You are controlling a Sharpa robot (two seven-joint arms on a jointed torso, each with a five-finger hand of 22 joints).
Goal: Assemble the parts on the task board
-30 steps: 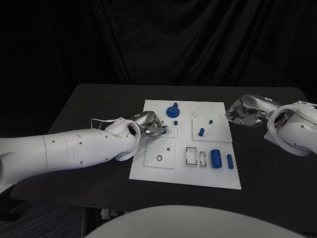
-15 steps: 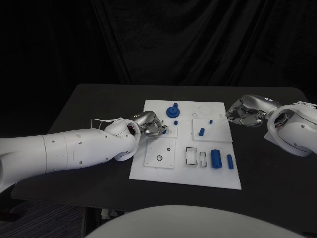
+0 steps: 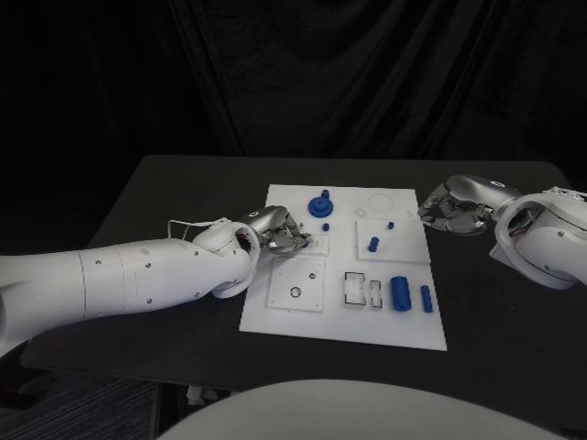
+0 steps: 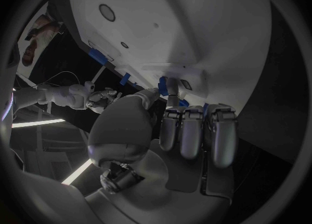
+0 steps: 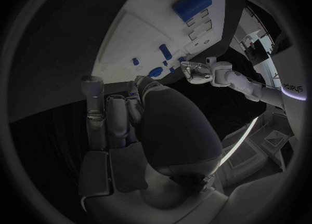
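Task board [image 3: 307, 312] lies flat in the middle of the black table [image 3: 174, 183], long axis running away from the robot. Left hand [image 3: 278, 231] sits over the board's left edge, about midway along it, fingers curled in. Head view does not resolve anything between those fingers. Left wrist view supplies more: the curled fingers [image 4: 193, 130] lie side by side over the board's white surface, with a small blue part [image 4: 163, 85] between the thumb and index fingertips; whether the hand grips that part or only rests near it cannot be told.

Right hand [image 3: 452, 206] hangs off the board's right edge, near the far end, over bare table. Right wrist view shows its fingers [image 5: 117, 112] folded toward the palm with nothing between them.

Head view locates the remaining parts: a round blue knob [image 3: 321, 204] standing at the far end of the board, a short blue peg [image 3: 373, 244] on the square plate beside it, and a thick blue cylinder [image 3: 400, 292] with a thinner blue pin [image 3: 426, 298] just beside it at the near right. Right wrist view shows the cylinder [image 5: 192, 4] and the left hand [image 5: 195, 71] across the board.
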